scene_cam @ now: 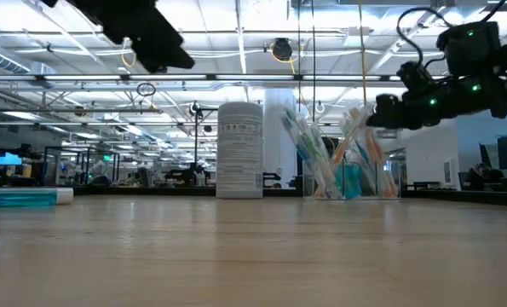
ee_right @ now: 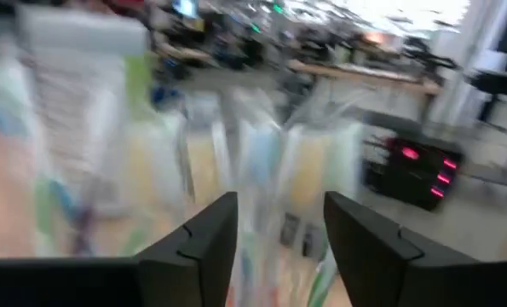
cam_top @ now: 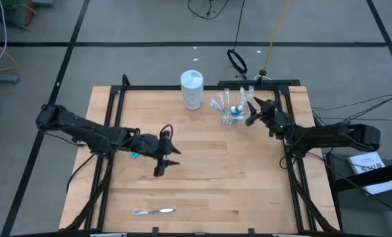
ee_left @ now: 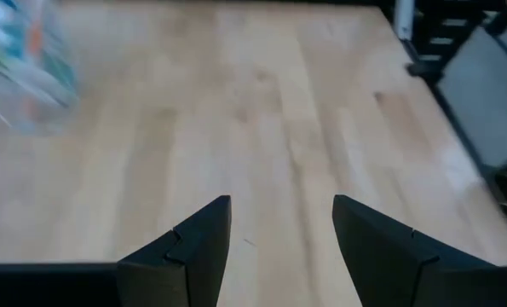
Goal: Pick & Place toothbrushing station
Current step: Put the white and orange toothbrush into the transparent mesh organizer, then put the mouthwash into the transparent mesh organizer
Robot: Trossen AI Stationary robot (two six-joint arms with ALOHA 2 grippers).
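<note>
While the right gripper (cam_top: 251, 110) hangs with fingers spread, gripping nothing, just beside the clear cup (cam_top: 233, 115) of toothbrushes (cam_top: 219, 105) at the table's (cam_top: 202, 168) far edge; the left gripper (cam_top: 170, 157) hovers mid-table, fingers apart and empty; one toothbrush (cam_top: 153, 211) lies near the front edge.

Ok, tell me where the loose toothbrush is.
In the high view the loose toothbrush lies alone near the table's front edge, left of centre, well below the left claw.

No legible text

The white canister (scene_cam: 239, 149) bore printed lines, seemingly a label, too small to read.
</note>
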